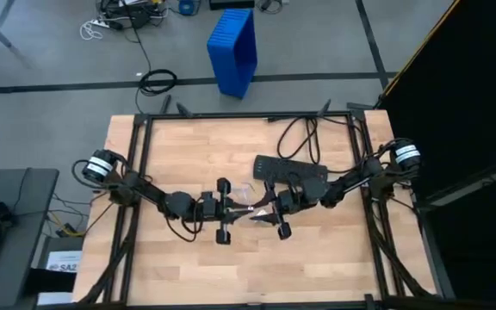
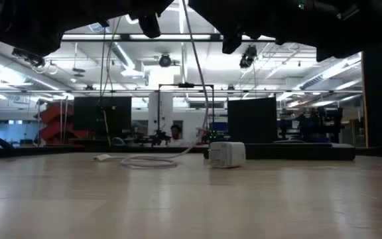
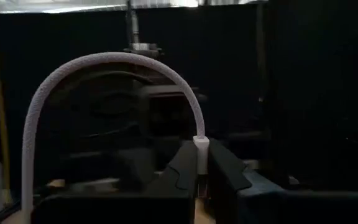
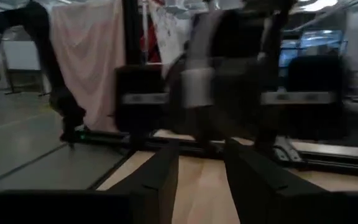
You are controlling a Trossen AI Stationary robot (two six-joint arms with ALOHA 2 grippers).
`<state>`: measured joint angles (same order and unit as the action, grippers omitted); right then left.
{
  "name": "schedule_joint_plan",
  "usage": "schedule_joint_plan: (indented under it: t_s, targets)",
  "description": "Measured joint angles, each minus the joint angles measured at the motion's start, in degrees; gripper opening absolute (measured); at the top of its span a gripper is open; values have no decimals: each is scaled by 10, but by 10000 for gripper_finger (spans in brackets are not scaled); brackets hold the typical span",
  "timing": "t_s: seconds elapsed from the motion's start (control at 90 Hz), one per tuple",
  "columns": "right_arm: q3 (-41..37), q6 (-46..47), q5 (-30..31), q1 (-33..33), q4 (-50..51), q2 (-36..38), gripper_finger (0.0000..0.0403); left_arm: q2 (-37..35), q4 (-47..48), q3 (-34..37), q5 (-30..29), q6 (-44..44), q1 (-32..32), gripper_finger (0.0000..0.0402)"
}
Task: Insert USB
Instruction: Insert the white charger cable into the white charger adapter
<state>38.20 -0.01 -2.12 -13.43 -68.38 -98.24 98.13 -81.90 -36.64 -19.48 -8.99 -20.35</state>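
Pinching the plug end of the USB (image 3: 199, 148) between its two fingers, the left claw (image 1: 223, 210) hung above the middle of the table (image 1: 188, 155), just short of the black power strip (image 1: 293, 170), while the rest of the thin white cable arched up out of the grip and trailed down to a loose coil beside a white charger block (image 2: 227, 155). Facing it from the strip's side, the right claw (image 1: 279, 215) was spread with nothing between its fingers. My worry was the floppy cable: its weight could twist the small plug in so narrow a hold, so that it met the port crooked or slipped free, and the two claws were near enough to collide. Pale, bare wood ran around the strip; beyond the table lay grey floor, a blue bin (image 1: 234, 50) and a bright workshop.
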Motion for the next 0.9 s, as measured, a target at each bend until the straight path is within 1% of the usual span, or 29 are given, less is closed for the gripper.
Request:
schedule_joint_plan:
  t_s: [0.278,0.544,0.644,0.822,0.9]
  targets:
    - [0,-1,-6,1,-9,0,101,0,21,0,7,5,2,1]
    - [0,-1,9,-1,-21,0,95,0,40,0,-1,17,1,1]
    - [0,-2,9,0,-16,0,80,0,40,0,-1,17,1,1]
    - [0,-2,8,0,-16,0,43,0,36,0,-1,17,1,1]
    - [0,-2,6,0,-12,0,34,0,34,0,-1,17,1,1]
